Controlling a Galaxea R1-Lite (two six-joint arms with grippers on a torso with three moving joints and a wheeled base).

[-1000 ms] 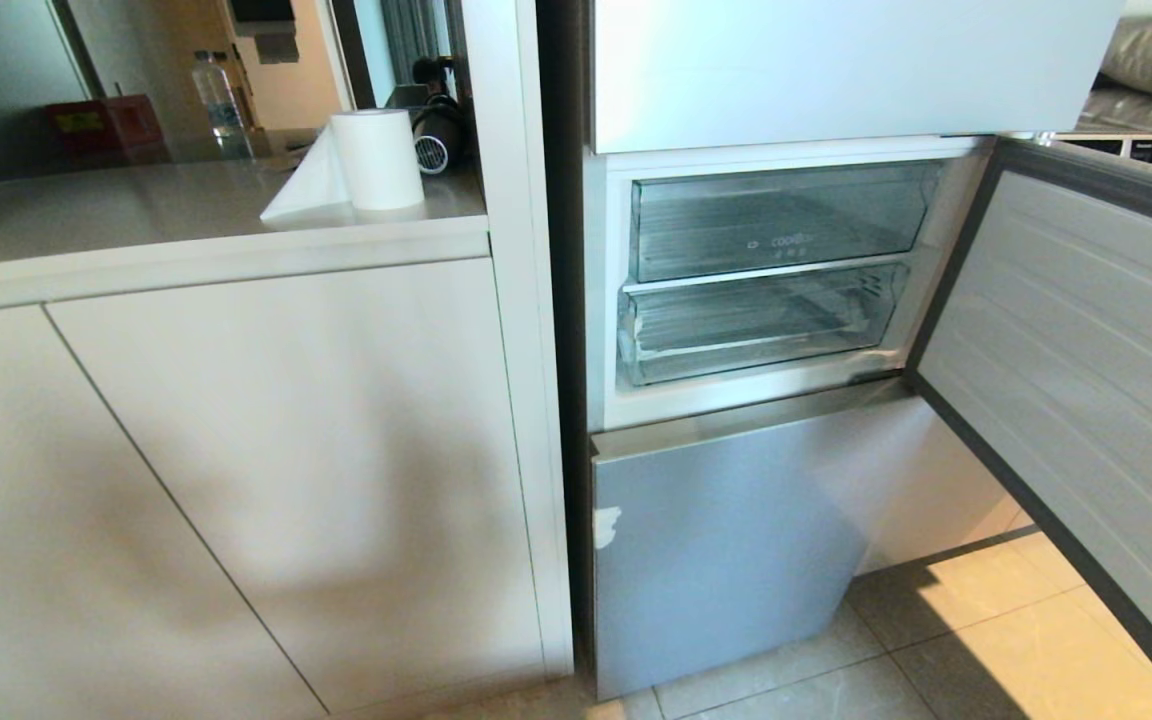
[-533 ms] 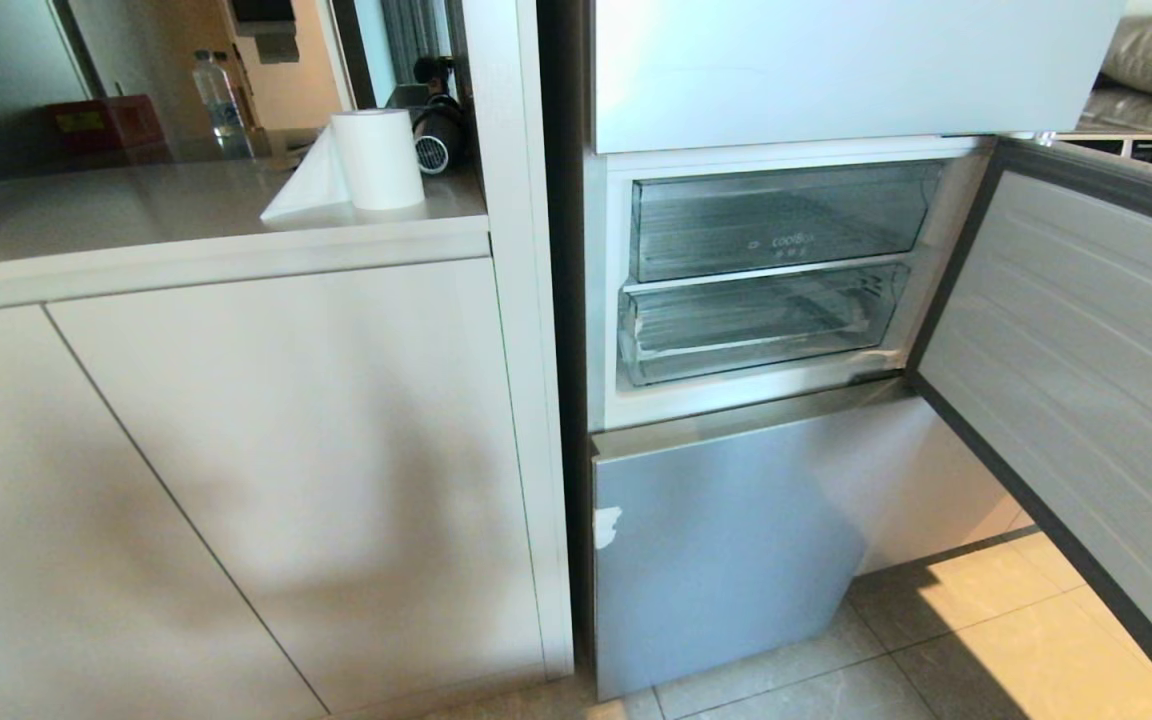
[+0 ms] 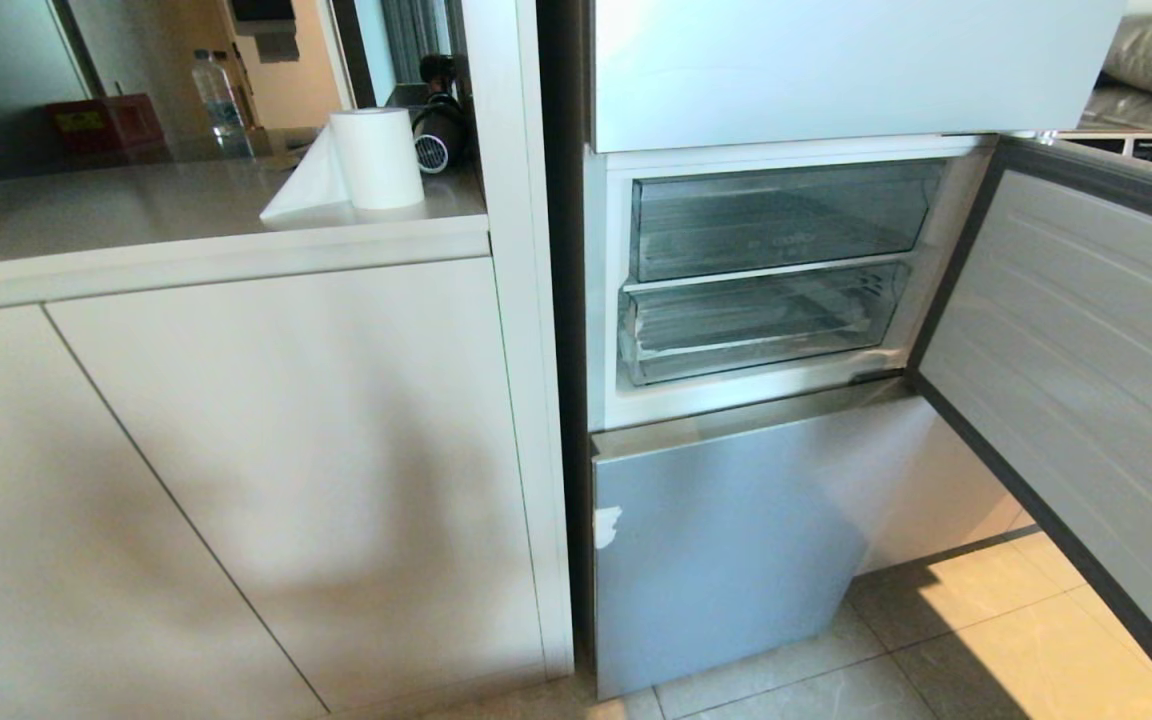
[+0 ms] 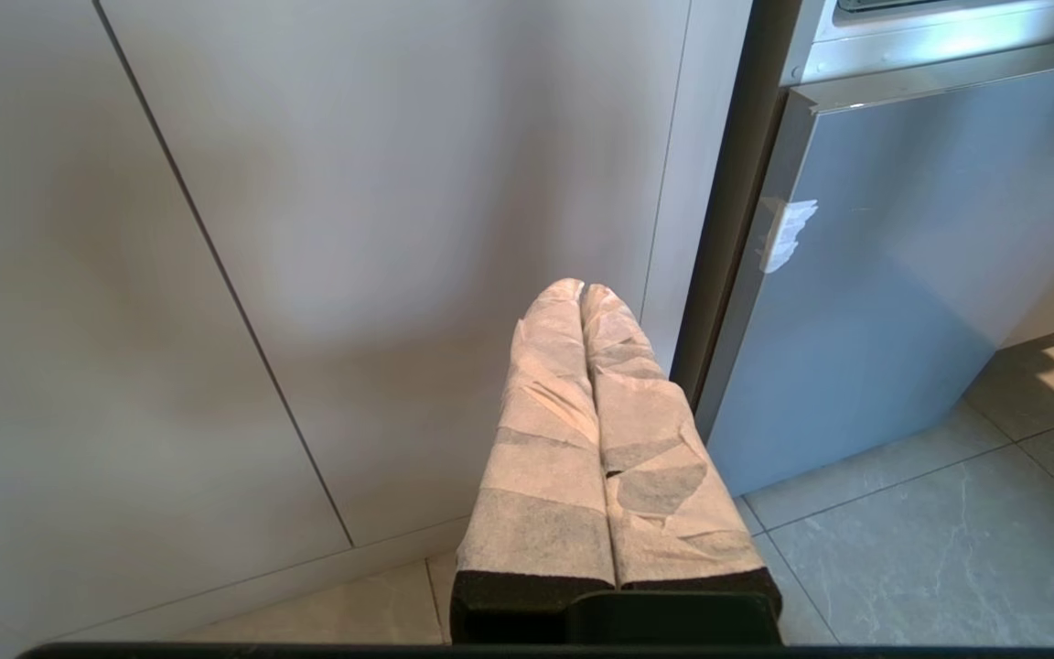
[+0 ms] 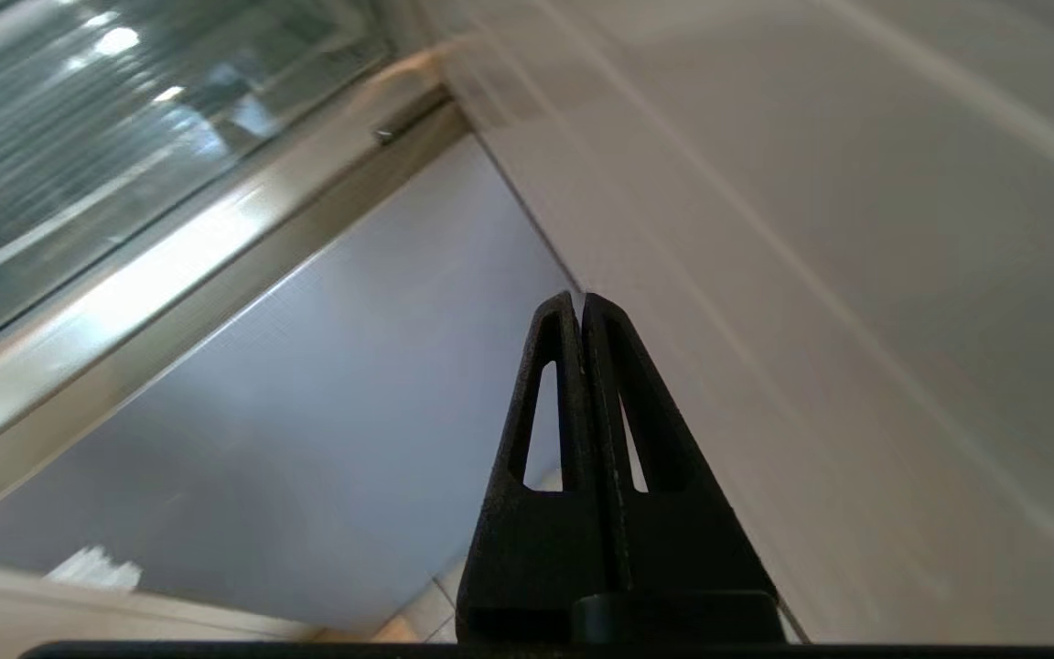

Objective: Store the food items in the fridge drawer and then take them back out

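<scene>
A fridge stands beside a run of pale cabinets, its middle door (image 3: 1086, 380) swung wide to the right, so the compartment behind it is exposed for loading. Two clear plastic bins sit stacked inside. The lower one, the fridge drawer (image 3: 756, 325), is wide and shallow with a ribbed floor and a thick front lip; it is pushed fully in and looks empty, so it needs pulling out before anything can go in. The clear upper bin (image 3: 781, 220) sits directly above it, also pushed in. The food items are nowhere in view, neither in the drawer nor on the desk (image 3: 136, 215) to the left, which carries a paper towel roll (image 3: 376, 160) near its right edge. The left hand (image 4: 582, 293), its fingers wrapped in pale tape, is closed and empty, parked low facing the cabinet fronts. The right hand (image 5: 579, 300), black and also closed on nothing, points forward and slightly down beside the inner face of the open middle door, probably heading for the drawer.
</scene>
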